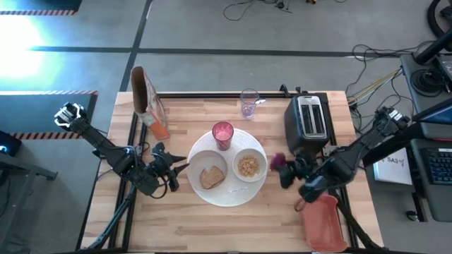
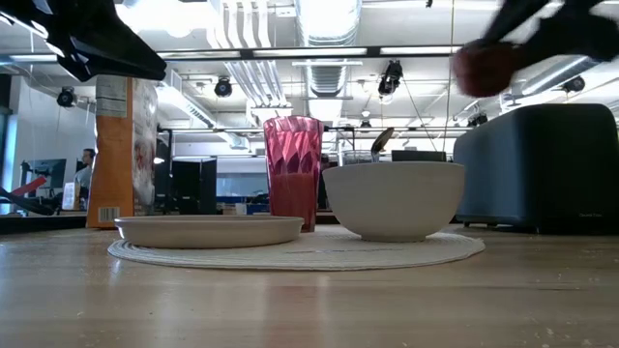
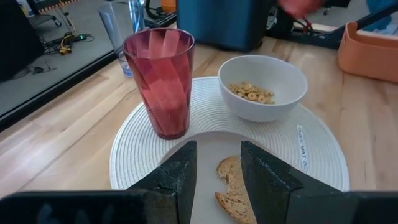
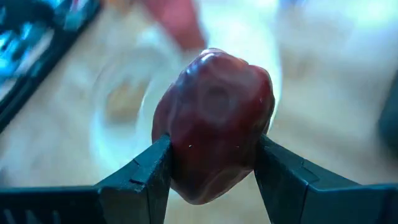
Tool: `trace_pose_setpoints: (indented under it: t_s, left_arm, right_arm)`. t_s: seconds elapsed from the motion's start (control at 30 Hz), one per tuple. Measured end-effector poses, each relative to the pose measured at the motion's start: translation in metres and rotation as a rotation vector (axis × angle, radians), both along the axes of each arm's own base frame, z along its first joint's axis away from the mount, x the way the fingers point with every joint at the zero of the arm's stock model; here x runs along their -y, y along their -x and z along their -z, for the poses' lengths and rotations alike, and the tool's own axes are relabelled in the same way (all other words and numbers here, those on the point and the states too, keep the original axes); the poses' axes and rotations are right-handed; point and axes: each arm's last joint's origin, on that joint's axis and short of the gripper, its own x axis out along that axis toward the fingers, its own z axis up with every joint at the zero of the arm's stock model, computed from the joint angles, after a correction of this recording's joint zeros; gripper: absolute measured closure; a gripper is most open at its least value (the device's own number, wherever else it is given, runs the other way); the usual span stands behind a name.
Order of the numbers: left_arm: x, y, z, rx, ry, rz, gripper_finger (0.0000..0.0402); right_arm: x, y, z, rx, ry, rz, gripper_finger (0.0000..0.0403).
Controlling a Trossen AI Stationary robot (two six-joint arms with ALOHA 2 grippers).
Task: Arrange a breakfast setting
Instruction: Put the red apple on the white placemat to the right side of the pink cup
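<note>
Gripping a small red fruit (image 4: 214, 124) between its jaws, the right gripper (image 1: 282, 169) is hovering just beside the cereal bowl (image 1: 249, 165), with the black toaster (image 1: 308, 121) behind and an orange container (image 1: 324, 222) nearby. The left gripper (image 1: 176, 169), jaws narrowly parted and empty, is waiting beside the toast (image 1: 211, 176); the pink cup (image 1: 222, 134) is standing on the round mat (image 3: 211, 112).

Lab or workshop: exposed ceiling ducts (image 2: 319, 29), floor cables (image 1: 254, 8), taped concrete floor.
</note>
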Motion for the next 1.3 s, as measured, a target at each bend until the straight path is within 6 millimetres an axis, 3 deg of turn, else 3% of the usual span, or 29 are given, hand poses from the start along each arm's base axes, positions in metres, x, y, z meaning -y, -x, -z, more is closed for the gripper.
trace_pose_setpoints:
  t_s: [0.27, 0.6, 1.0, 1.3]
  left_arm:
    - [0.004, -0.005, 0.001, 0.007, 0.024, 0.016, 0.0294]
    - [0.006, -0.006, 0.002, 0.001, 0.056, 0.032, 0.0294]
    - [0.006, -0.006, 0.002, -0.003, 0.053, 0.032, 0.0294]
    - [0.006, -0.006, 0.003, -0.012, 0.046, 0.032, 0.0294]
  right_arm:
    - [0.047, -0.049, 0.021, -0.117, 0.424, 0.160, 0.0223]
    - [0.087, -0.119, 0.068, -0.242, 0.599, 0.181, 0.0223]
    - [0.095, -0.158, 0.122, -0.212, 0.623, 0.213, 0.0218]
    - [0.094, -0.170, 0.131, -0.124, 0.599, 0.226, 0.0217]
